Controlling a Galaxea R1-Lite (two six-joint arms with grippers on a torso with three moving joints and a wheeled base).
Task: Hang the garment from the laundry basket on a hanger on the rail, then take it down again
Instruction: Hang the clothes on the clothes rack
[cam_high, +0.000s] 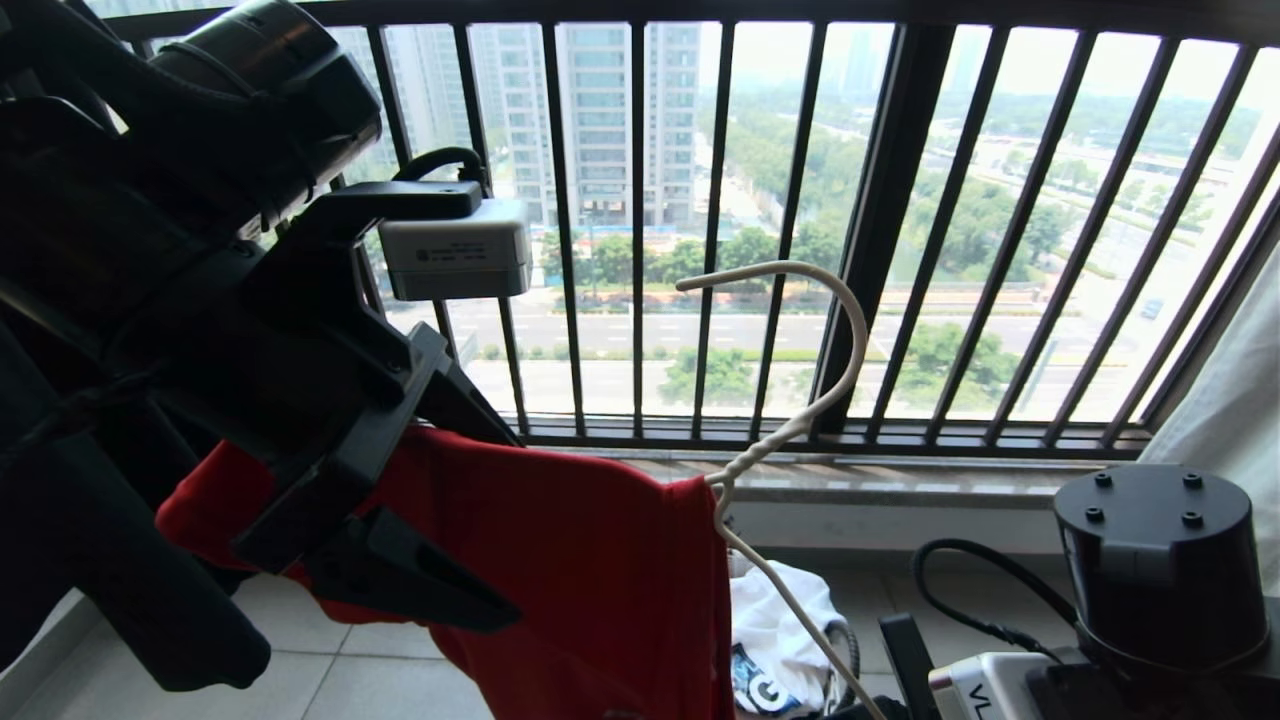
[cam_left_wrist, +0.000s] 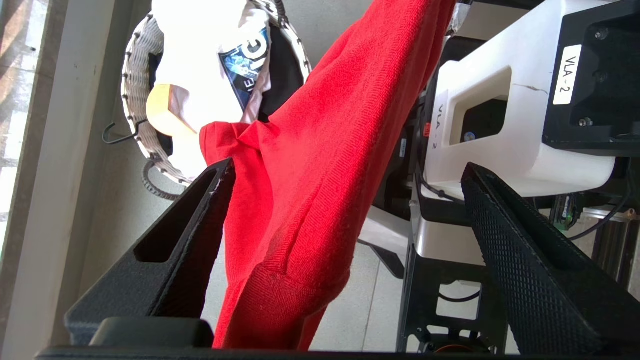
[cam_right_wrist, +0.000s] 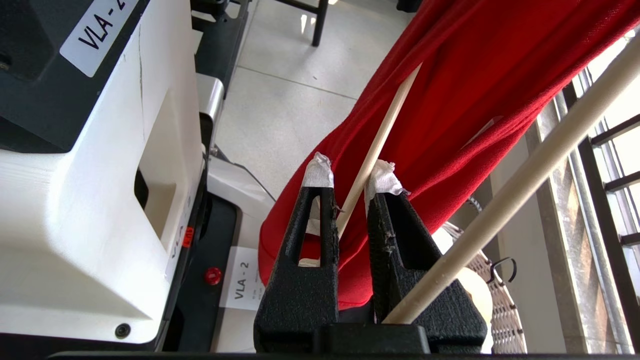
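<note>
The red garment hangs in the air over the tiled floor, draped on the thin whitish hanger, whose hook curves up free in front of the dark railing and whose twisted neck comes out at the shirt's collar. One sleeve end of the garment lies between the fingers of the left gripper, which stand spread wide; the cloth hangs just beside the one finger on the basket's side and well clear of the other, so nothing is pinched there. The right gripper has its tape-tipped fingers drawn narrow around one slanting wire arm of the hanger, with the red cloth draped just behind and past them. Below the garment, by the foot of the railing wall, stands the laundry basket with its woven rim, holding a white printed garment, something black and a pale wooden hanger. The robot's white body panels labelled VLA-2 stand close by the shirt.
</note>
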